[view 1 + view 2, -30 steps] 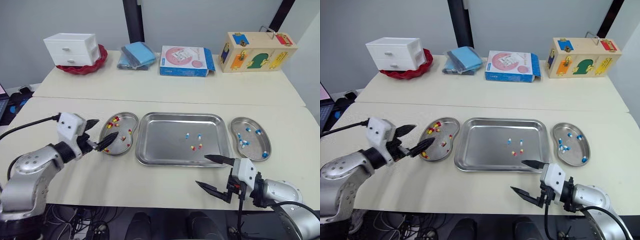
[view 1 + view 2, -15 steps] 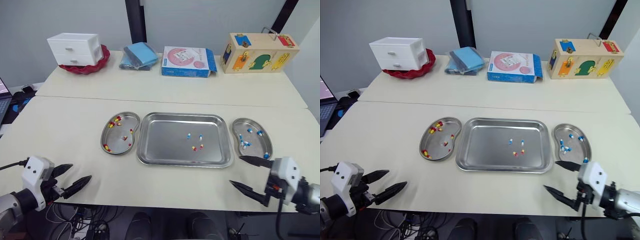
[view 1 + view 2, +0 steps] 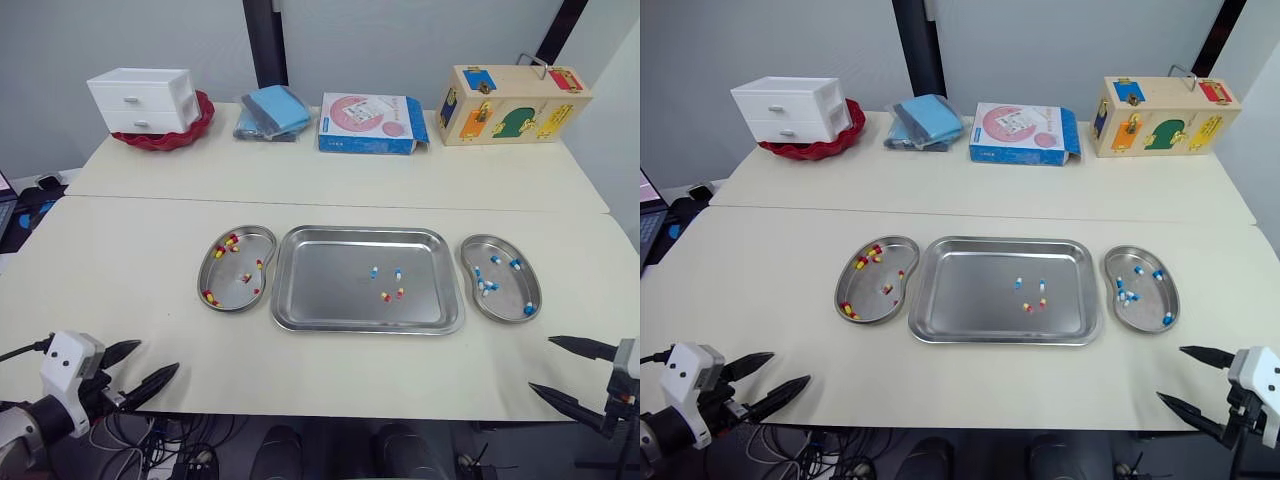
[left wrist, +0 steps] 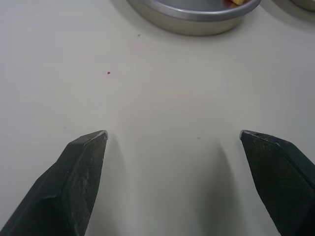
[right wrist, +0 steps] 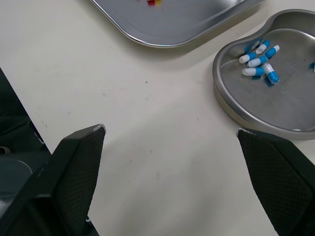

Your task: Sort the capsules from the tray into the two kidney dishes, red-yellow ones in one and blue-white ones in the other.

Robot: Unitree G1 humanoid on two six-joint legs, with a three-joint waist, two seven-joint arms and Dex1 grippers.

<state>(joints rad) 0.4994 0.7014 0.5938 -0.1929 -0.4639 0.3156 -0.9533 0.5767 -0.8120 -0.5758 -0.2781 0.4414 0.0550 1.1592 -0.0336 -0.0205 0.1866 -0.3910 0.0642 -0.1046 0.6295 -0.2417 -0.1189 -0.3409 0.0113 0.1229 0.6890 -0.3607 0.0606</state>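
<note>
One cream table [image 3: 130, 290], bare along its front, bears the steel tray [image 3: 320, 300] between two kidney dishes [image 3: 222, 290]. Left gripper [image 3: 157, 357] and right gripper [image 3: 540, 363], both spread, hover at its near edge, the right partly cropped. Four capsules [image 3: 386, 296] lie mid-tray.

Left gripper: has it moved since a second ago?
Yes. The left gripper has drawn back from the red-yellow kidney dish to the table's near edge, jaws open.

Four capsules [image 3: 374, 271] lie in the tray [image 3: 320, 290], between the red-yellow dish [image 3: 228, 285] and the blue-white dish [image 3: 507, 291].
</note>
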